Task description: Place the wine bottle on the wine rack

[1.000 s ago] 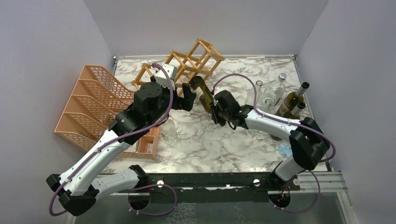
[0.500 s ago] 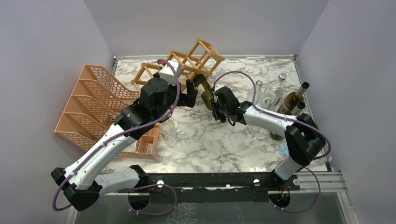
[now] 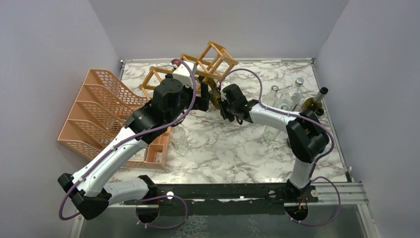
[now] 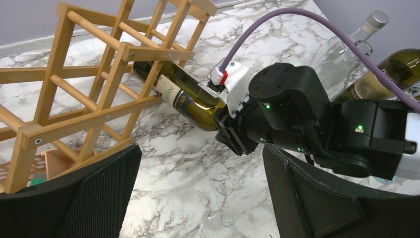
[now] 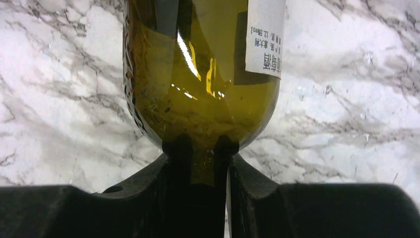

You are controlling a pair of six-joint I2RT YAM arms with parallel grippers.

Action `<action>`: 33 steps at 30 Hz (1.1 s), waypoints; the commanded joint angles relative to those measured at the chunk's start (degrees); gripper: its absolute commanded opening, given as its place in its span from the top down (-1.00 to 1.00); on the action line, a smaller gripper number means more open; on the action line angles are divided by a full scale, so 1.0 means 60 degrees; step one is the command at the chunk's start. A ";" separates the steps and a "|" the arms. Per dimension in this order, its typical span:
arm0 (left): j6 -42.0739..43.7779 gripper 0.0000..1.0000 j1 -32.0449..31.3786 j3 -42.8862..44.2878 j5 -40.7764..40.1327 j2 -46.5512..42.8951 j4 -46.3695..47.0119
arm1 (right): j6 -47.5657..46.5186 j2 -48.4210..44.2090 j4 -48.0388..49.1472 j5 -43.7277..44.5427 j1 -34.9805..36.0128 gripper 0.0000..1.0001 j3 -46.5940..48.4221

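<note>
bottle neck-first into the rack, right gripper on its base

over the last second the right gripper (image 5: 199, 151) moved the wine bottle (image 4: 183, 96) a little further into the wine rack (image 4: 153, 51). the left arm also swung in toward the rack, so the left gripper (image 4: 200, 158) ended just beside the bottle.

the bottle lay tilted, neck and shoulder inside a lower cell of the rack, passing under one slat and over another. the gold label was just outside the frame and the base stuck out toward the right arm, off the table surface. could not tell whether the glass rested on the lower slat or was only carried by the gripper. the neck tip was hidden behind the wood.

right gripper was clamped on the bottle's base: the right wrist view showed both black fingers pressed against the bottom curve of the green glass, with a white back label above them.

left gripper had its fingers spread wide with nothing between them. it hung over bare marble and faced the bottle and the rack.

the rack sat at the far edge of the table, leaning to one side. a salmon-pink mesh organizer (image 3: 99, 106) stood at the left edge. a clear glass bottle (image 3: 289, 99) and green bottles (image 3: 311, 103) stood at the far right, well apart from the rack.
</note>
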 commanded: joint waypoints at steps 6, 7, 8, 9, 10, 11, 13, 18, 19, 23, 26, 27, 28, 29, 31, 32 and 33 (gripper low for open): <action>0.0213 -0.98 0.0125 0.0447 -0.0309 0.0159 -0.0189 | -0.1169 0.0852 0.2137 -0.1094 -0.0211 0.96 0.1541; 0.0226 -0.98 0.0131 0.0441 -0.0313 0.0171 -0.0186 | -0.1275 0.0949 0.2172 -0.1085 -0.0233 0.94 0.1653; 0.0227 -0.98 0.0144 0.0448 -0.0313 0.0178 -0.0193 | -0.1405 0.1064 0.2191 -0.1062 -0.0241 0.92 0.1760; 0.0240 -0.98 0.0146 0.0448 -0.0313 0.0191 -0.0211 | -0.1480 0.1186 0.2150 -0.1065 -0.0262 0.89 0.1922; 0.0242 -0.98 0.0157 0.0441 -0.0313 0.0193 -0.0209 | -0.1515 0.1306 0.2108 -0.1078 -0.0294 0.86 0.2083; 0.0242 -0.98 0.0171 0.0448 -0.0313 0.0206 -0.0224 | -0.1553 0.1432 0.2068 -0.1083 -0.0326 0.83 0.2240; 0.0256 -0.98 0.0186 0.0446 -0.0313 0.0222 -0.0250 | -0.1527 0.1711 0.1988 -0.1036 -0.0360 0.71 0.2582; 0.0257 -0.98 0.0239 0.0448 -0.0313 0.0208 -0.0287 | -0.1359 0.2246 0.1748 -0.0752 -0.0377 0.30 0.3295; 0.0264 -0.98 0.0242 0.0448 -0.0313 0.0204 -0.0283 | -0.1350 0.2328 0.1721 -0.0773 -0.0380 0.27 0.3408; 0.0264 -0.98 0.0277 0.0448 -0.0313 0.0194 -0.0299 | -0.1252 0.2685 0.1565 -0.0761 -0.0375 0.24 0.3875; 0.0203 -0.98 0.0305 0.0444 -0.0285 0.0181 -0.0309 | -0.1251 0.2972 0.1404 -0.0686 -0.0378 0.15 0.4285; 0.0179 -0.98 0.0327 0.0448 -0.0271 0.0179 -0.0302 | -0.1247 0.3027 0.1398 -0.0664 -0.0382 0.08 0.4334; 0.0170 -0.98 0.0343 0.0447 -0.0269 0.0168 -0.0310 | -0.1250 0.3083 0.1397 -0.0642 -0.0386 0.02 0.4393; 0.0169 -0.98 0.0357 0.0448 -0.0269 0.0165 -0.0300 | -0.1252 0.3129 0.1347 -0.0631 -0.0387 -0.01 0.4461; 0.0169 -0.98 0.0386 0.0438 -0.0242 0.0150 -0.0305 | -0.1257 0.3210 0.1207 -0.0745 -0.0396 -0.05 0.4603; 0.0176 -0.98 0.0394 0.0445 -0.0227 0.0139 -0.0309 | -0.1262 0.3227 0.1155 -0.0791 -0.0390 -0.06 0.4623; 0.0183 -0.98 0.0406 0.0439 -0.0213 0.0128 -0.0315 | -0.1268 0.3200 0.1128 -0.0830 -0.0389 -0.07 0.4600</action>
